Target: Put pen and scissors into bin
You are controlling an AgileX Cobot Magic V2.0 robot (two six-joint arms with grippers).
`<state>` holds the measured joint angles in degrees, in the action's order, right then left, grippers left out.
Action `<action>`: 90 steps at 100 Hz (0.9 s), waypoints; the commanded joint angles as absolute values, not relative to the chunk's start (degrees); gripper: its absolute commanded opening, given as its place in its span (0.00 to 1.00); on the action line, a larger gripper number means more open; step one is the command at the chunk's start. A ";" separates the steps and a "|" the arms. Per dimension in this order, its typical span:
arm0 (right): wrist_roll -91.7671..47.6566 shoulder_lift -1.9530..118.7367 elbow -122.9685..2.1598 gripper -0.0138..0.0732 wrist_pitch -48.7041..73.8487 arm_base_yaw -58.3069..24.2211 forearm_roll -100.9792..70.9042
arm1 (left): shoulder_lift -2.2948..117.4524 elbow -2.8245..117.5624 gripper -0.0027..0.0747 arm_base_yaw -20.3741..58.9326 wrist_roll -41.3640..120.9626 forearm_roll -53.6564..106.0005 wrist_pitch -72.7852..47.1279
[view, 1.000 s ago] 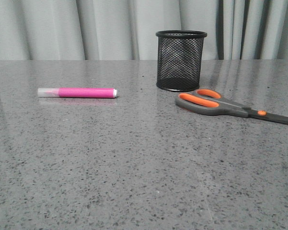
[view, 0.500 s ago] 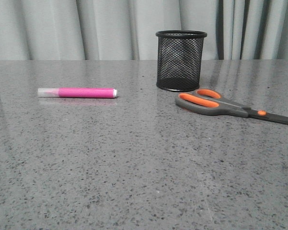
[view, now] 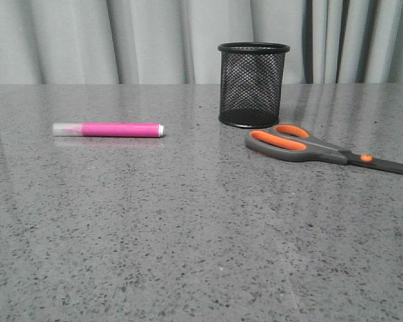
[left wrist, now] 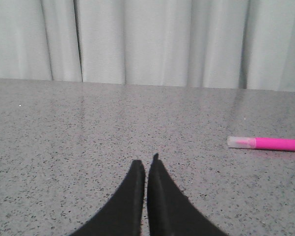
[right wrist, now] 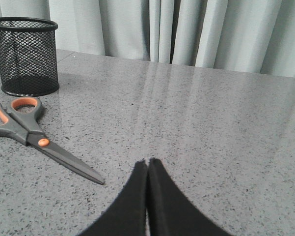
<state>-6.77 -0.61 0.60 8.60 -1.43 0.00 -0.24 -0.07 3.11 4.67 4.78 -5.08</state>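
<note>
Evidently nothing had changed over the last second: the pen (view: 108,129), the scissors (view: 322,149) and the bin (view: 253,85) lay exactly where they had been in both earlier front views, and no arm had entered that view. That suggested the task had not yet begun, with both things still to be picked up and the bin apparently empty, though its mesh hid little. The pen was a short, thick cylinder with a bright pink barrel, a clear cap toward the left and a white tip toward the right, lying flat on the left part of the tabletop (view: 188,255), well apart from the bin. The bin was a small upright cylinder of black wire mesh with a solid rim and base, standing toward the back, right of centre. The scissors lay flat just in front of and to the right of it, their dark grey handles lined in orange nearest the bin, an orange pivot dot, and dark blades running off toward the right edge. The tabletop was a smooth, glossy grey speckled stone that mirrored the pale pleated curtain (view: 154,40) behind. In the wrist views, the left gripper (left wrist: 146,164) and the right gripper (right wrist: 148,164) each showed black, tapered fingers pressed together, holding nothing, hovering above bare tabletop.
</note>
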 commanded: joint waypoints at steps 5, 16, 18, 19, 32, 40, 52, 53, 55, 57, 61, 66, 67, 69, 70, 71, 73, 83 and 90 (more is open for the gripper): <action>-7.07 -1.69 1.39 0.07 3.91 -1.08 0.00 | -2.09 -2.59 0.01 2.88 4.13 6.07 -0.93; -7.07 -1.69 1.39 0.07 2.82 -1.08 -3.81 | -2.09 -2.59 0.01 2.88 4.13 9.98 -0.93; -7.07 -1.69 1.39 0.07 2.51 -1.08 -4.72 | -2.09 -2.59 0.01 2.88 4.13 11.23 -0.93; -7.07 -1.69 1.39 0.07 2.38 -1.08 -5.02 | -2.09 -2.59 0.01 2.88 4.13 11.66 -0.93; -7.07 -1.69 1.39 0.07 -1.42 -1.08 -12.06 | -2.09 -2.59 0.01 2.88 4.13 20.93 -0.83; -7.07 -1.69 1.39 0.07 -2.64 -1.08 -15.67 | -2.09 -2.59 0.01 2.88 4.13 24.85 -0.83; -7.07 -1.69 1.39 0.07 -3.48 -1.08 -22.79 | -2.09 -2.59 0.01 2.88 4.13 33.74 -0.83; -7.07 -1.69 1.39 0.07 -3.47 -1.08 -23.70 | -2.09 -2.59 0.01 2.88 4.13 34.75 -0.83; -7.07 -1.69 1.39 0.07 -3.47 -1.08 -24.97 | -2.09 -2.59 0.01 2.88 4.13 35.75 -0.83; -7.07 -1.69 1.39 0.07 -3.47 -1.08 -26.11 | -2.09 -2.59 0.01 2.88 4.13 37.26 -0.83; -7.07 -1.69 1.39 0.07 -3.59 -1.08 -27.64 | -2.09 -2.45 0.01 2.88 4.13 39.66 -0.83; -7.07 -1.69 1.12 0.07 -3.59 -1.08 -29.05 | -2.09 -2.17 0.01 2.88 4.13 41.29 -0.83; -7.07 -1.69 0.98 0.07 -3.41 -1.08 -29.12 | -2.09 -2.21 0.01 2.88 4.13 41.64 -0.83; -7.07 -1.69 0.78 0.08 -3.24 -1.08 -29.13 | -2.09 -1.95 0.01 2.88 4.13 41.74 -0.94; -7.07 -1.69 0.55 0.08 -2.86 -1.08 -29.13 | -2.09 -1.96 0.01 2.88 4.13 41.74 -0.94; -7.07 -1.69 0.33 0.08 -2.59 -1.08 -29.13 | -2.09 -1.82 0.01 2.88 4.13 41.88 -0.94; -7.07 -1.69 0.06 0.09 -2.38 -1.08 -29.13 | -2.09 -1.45 0.01 2.88 4.13 41.99 -0.94; -7.07 -0.88 -2.34 0.09 0.00 -1.08 -29.13 | -1.85 0.88 0.01 2.88 4.13 41.79 -1.93; -7.07 1.20 -4.63 0.09 2.99 -1.08 -29.13 | -1.15 3.26 0.01 2.88 4.13 41.37 -2.92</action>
<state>-6.77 -0.61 -0.74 4.35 -1.43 -28.79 -0.24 0.19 3.11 4.55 40.90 -5.13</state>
